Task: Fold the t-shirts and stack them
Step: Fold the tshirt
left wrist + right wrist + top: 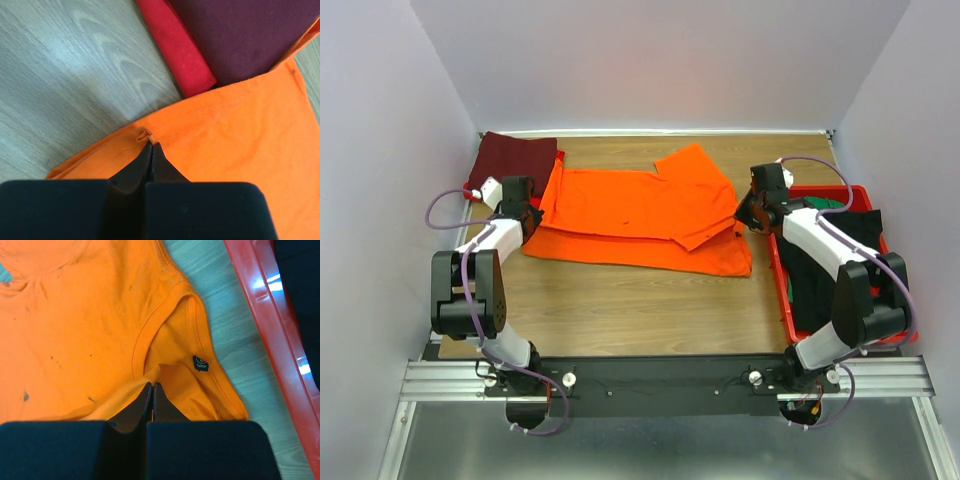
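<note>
Noted: the orange t-shirt (640, 215) lay spread on the bench (620, 300), soft, light, likely to sag and bunch, left claw (151, 146) closed tight on its hem, right claw (152, 386) closed on cloth by the collar, both sensible stitched-edge holds.

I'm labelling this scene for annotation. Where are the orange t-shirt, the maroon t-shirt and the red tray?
orange t-shirt (630, 205), top external view, middle of its spread-out body.
maroon t-shirt (515, 158), top external view, centre of the folded cloth.
red tray (255, 295), right wrist view, on its rim.
</note>
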